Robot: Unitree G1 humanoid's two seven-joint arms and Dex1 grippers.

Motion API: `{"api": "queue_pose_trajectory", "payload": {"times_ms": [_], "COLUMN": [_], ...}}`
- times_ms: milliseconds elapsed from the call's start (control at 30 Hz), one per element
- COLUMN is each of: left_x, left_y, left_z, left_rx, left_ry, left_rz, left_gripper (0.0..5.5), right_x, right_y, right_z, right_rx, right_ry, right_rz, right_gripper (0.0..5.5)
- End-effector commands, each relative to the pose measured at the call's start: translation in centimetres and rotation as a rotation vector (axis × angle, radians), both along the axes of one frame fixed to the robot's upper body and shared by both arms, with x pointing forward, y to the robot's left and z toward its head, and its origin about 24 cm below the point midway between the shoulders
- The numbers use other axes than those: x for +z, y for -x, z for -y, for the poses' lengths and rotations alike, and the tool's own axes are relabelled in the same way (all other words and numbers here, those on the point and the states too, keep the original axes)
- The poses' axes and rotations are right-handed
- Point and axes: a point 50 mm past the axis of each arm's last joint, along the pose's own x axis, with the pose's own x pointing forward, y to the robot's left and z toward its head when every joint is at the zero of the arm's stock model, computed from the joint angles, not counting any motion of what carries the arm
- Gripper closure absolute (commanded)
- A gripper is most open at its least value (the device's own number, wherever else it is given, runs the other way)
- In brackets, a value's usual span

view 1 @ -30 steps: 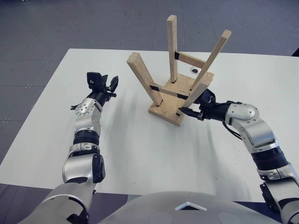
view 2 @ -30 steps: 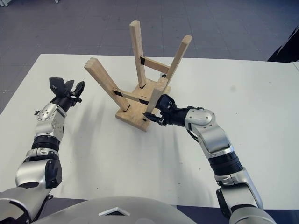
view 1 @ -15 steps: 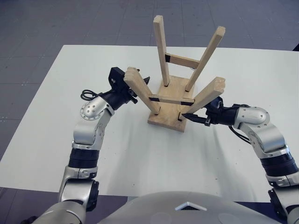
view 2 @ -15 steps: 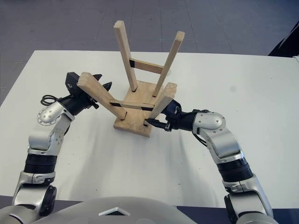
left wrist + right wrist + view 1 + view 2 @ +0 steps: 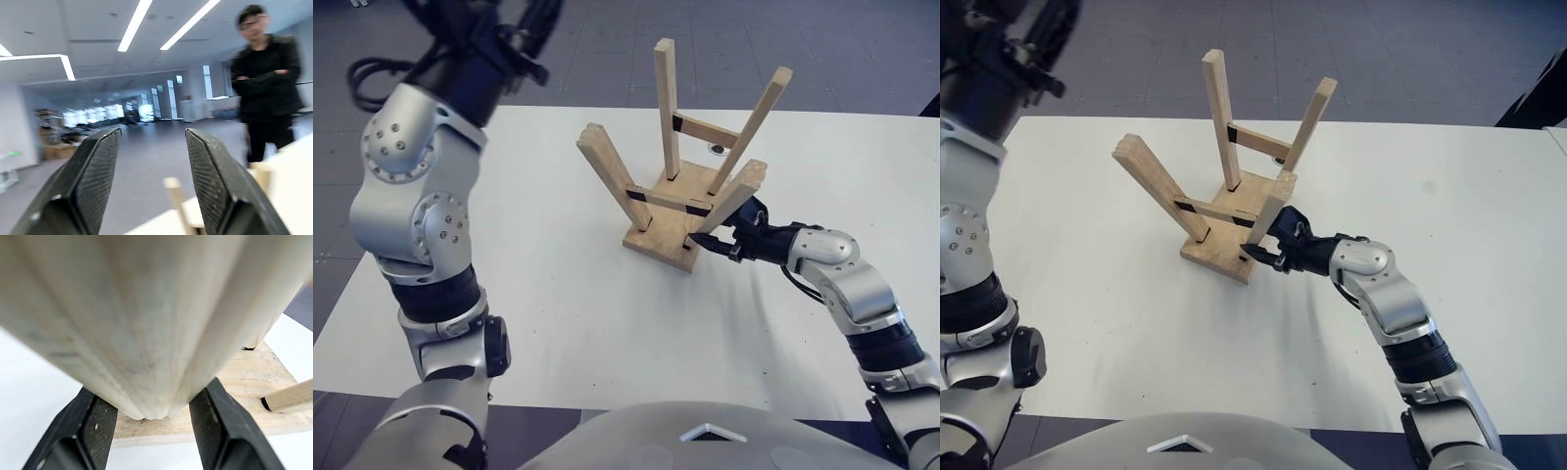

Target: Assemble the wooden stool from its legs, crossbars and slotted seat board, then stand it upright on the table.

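stool [image 5: 690,201]: assembled; upside down mid-desk [image 5: 558,294]; legs up, seat [image 5: 658,247] down and looking tilted
handling: my read: rigid, light wood, not fragile; press fits may pull apart under side load; smooth faces could slip; best hold is low on a leg near the seat
right gripper [image 5: 729,240]: clamped around near-right leg [image 5: 734,191], just above the seat
left gripper [image 5: 152,147]: fingers apart, empty; high over the desk's left side, well apart from the stool

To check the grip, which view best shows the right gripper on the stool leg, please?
The right wrist view: the right gripper has its fingers flanking the stool leg just above the seat board. The eye views show it from afar; the left wrist view catches leg tips.
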Motion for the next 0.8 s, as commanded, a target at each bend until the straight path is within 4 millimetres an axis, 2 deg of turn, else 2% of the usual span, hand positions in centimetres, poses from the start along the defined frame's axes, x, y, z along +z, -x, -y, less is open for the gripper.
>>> {"api": "queue_pose_trajectory", "payload": {"times_ms": [33, 100, 200, 333, 467, 667, 800], "left_x": [0.6, -0.3, -3.2, -5.9, -8.3, -8.6, -9.0], "left_y": [2.3, 2.4, 1.3, -0.3, 0.1, 0.3, 0.2], "left_z": [5.2, 6.1, 6.8, 6.3, 6.6, 6.7, 6.5], "left_rx": [-0.246, -0.246, -0.15, -0.022, -0.029, -0.035, -0.027], "left_ry": [-0.075, -0.165, -0.283, -0.419, -0.453, -0.45, -0.457], "left_rz": [-0.138, -0.209, -0.292, -0.306, -0.34, -0.321, -0.333], "left_gripper": [3.02, 3.02, 3.02, 3.02, 3.02, 3.02, 3.02], "right_x": [-6.5, -6.6, -6.4, -6.4, -6.6, -8.8, -10.1], "right_y": [0.9, 1.0, 1.0, 0.9, 1.0, 1.5, 2.5], "right_z": [1.6, 1.4, 1.5, 1.9, 2.0, 2.7, 3.6], "right_rx": [-0.185, -0.175, -0.173, -0.173, -0.163, -0.098, -0.112], "right_ry": [0.215, 0.242, 0.263, 0.268, 0.306, 0.536, 0.576], "right_rz": [-0.268, -0.262, -0.254, -0.258, -0.267, -0.253, -0.313], "right_gripper": [3.47, 3.47, 3.47, 3.47, 3.47, 3.47, 3.47]}}
